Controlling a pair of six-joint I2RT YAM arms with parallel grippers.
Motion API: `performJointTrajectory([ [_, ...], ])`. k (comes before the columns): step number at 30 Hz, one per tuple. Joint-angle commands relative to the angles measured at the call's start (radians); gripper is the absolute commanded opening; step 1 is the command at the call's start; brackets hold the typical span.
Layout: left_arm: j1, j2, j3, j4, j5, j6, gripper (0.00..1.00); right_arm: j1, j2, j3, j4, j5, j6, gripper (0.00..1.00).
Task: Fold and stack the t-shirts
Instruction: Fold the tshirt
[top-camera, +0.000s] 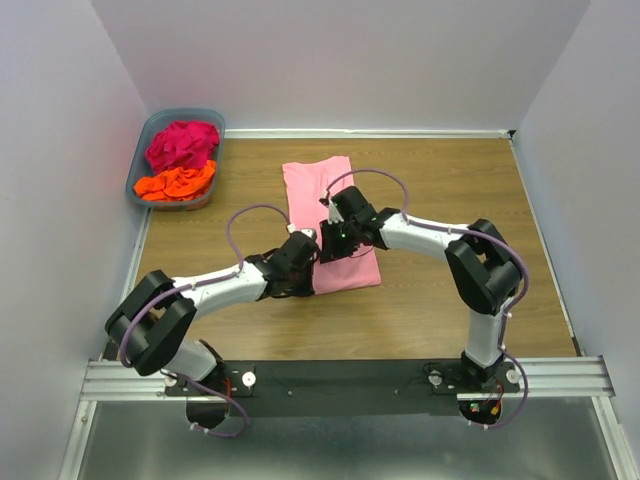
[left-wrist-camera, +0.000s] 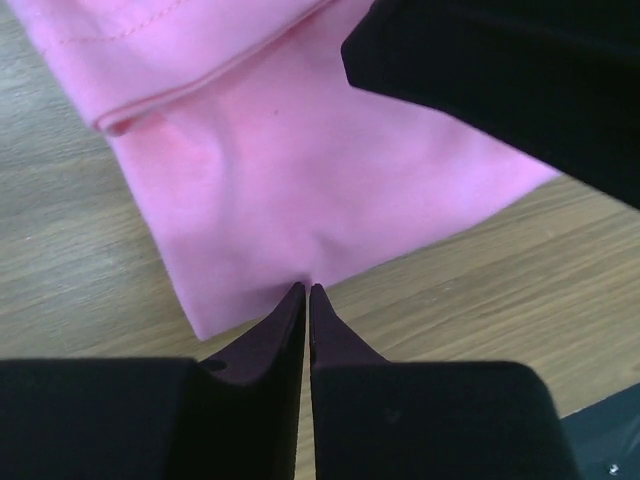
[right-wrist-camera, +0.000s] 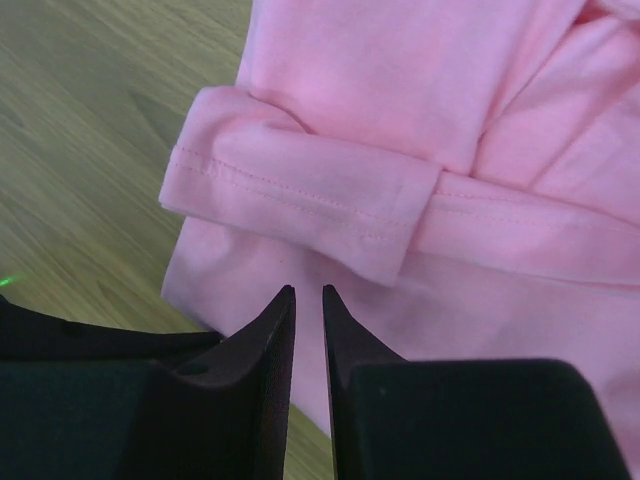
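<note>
Support surface: wooden table (top-camera: 450, 300), light brown grain, filling the middle of the top view, with pale walls at the left, right and top of the frame.
Item 1: light pink t-shirt (top-camera: 318, 185), frame centre, flat on the wood, folded to a narrow strip running top to bottom, lower end tilted slightly right.
Item 1 detail: a hemmed sleeve lies folded over the body.
Item 2: grey-blue basket (top-camera: 137, 178), upper left of the frame, at the table corner, well apart from the shirt.

A robotics lab: plain white walls (top-camera: 350, 60) box in a wooden table (top-camera: 450, 190) with arms (top-camera: 225, 285) bolted to a rail (top-camera: 560, 375).
</note>
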Motion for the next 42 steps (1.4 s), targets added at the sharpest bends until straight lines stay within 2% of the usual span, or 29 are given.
performJointTrajectory([
  [1, 0.006, -0.011, -0.035, 0.017, -0.049, -0.033, 0.12, 0.039, 0.064, 0.019, 0.032, -0.039, 0.018, 0.25],
  [6, 0.01, -0.017, -0.075, 0.027, -0.028, -0.051, 0.11, 0.059, 0.092, 0.022, 0.067, -0.029, 0.039, 0.25],
  [7, 0.013, -0.02, -0.08, 0.033, -0.025, -0.053, 0.08, 0.059, 0.095, 0.022, 0.075, -0.018, 0.047, 0.25],
  [16, 0.018, -0.011, -0.111, 0.053, 0.002, -0.045, 0.07, 0.057, 0.122, 0.072, 0.087, 0.109, 0.046, 0.24],
  [22, 0.029, -0.058, -0.115, 0.035, -0.014, -0.044, 0.07, 0.057, 0.127, 0.097, 0.087, 0.215, 0.044, 0.24],
  [35, 0.041, -0.086, -0.112, 0.024, 0.0, -0.025, 0.06, 0.018, 0.242, 0.361, 0.084, 0.389, -0.073, 0.25],
  [38, 0.042, -0.121, -0.097, -0.006, -0.006, -0.031, 0.07, -0.006, 0.216, 0.375, 0.083, 0.396, -0.076, 0.28],
  [41, 0.053, -0.185, -0.065, -0.048, -0.017, -0.031, 0.07, -0.029, 0.127, 0.336, 0.081, 0.361, -0.085, 0.37],
  [42, 0.074, -0.202, -0.048, -0.052, -0.011, -0.03, 0.08, -0.044, 0.103, 0.291, 0.081, 0.343, -0.088, 0.44],
])
